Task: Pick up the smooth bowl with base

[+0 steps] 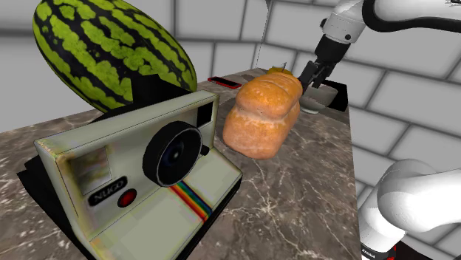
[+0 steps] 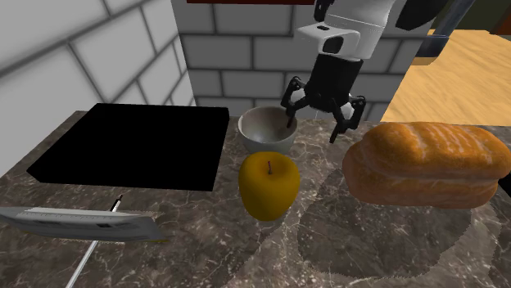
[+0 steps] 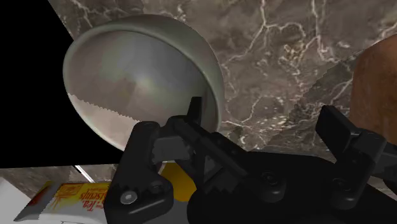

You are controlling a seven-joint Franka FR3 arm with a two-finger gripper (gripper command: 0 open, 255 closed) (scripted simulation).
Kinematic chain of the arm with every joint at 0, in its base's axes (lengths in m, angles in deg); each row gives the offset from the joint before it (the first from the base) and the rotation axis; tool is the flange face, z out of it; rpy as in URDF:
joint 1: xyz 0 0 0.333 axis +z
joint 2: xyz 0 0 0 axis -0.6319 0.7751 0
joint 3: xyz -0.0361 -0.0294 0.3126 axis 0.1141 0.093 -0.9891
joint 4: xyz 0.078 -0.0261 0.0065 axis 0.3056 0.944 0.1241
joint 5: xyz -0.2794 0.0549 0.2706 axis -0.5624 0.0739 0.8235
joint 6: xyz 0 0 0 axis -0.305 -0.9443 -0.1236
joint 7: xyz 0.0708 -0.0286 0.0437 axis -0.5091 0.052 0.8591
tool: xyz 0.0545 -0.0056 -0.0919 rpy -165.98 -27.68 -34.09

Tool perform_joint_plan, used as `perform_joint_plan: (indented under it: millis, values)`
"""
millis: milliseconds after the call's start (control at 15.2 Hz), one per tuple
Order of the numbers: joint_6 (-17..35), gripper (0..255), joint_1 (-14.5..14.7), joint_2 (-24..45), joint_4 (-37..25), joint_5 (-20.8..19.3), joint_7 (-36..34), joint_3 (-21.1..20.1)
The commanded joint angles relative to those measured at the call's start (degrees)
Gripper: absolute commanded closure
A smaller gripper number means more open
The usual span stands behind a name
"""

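The smooth grey-white bowl [image 2: 264, 131] stands upright on the marble counter [image 2: 344, 245], between a black slab and a bread loaf. My black gripper [image 2: 313, 127] hangs over the bowl's rim on the loaf side and is open. One finger [image 2: 290, 113] dips inside the bowl, while the other finger [image 2: 338, 124] is outside it, above the counter. In the wrist view the bowl [image 3: 140, 70] lies just ahead of the gripper [image 3: 264, 114], with one fingertip over its rim. From the shoulder view the bowl [image 1: 313, 103] peeks out behind the loaf, under the gripper [image 1: 308, 77].
A yellow apple [image 2: 267, 184] sits right in front of the bowl. The bread loaf [image 2: 426, 162] lies close beside the gripper. A black slab [image 2: 135, 146] and a knife [image 2: 82, 222] lie on the other side. An instant camera [image 1: 140, 170] and watermelon [image 1: 111, 48] fill the near counter.
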Motion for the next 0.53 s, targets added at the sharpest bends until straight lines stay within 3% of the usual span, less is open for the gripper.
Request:
perform_joint_plan:
  millis: [0, 198, 264, 462]
  values:
    - [0.00, 0, 0.00, 0.00, 0.00, 0.00, 0.00, 0.00]
    - [-13.65, 0, -3.28, 13.84, -15.24, -0.80, -1.11, 1.33]
    - [-15.03, 0, -3.55, 15.22, -16.79, -0.90, -1.24, 1.49]
    - [-12.84, 0, -3.47, 14.42, -13.78, -0.89, -1.45, 1.55]
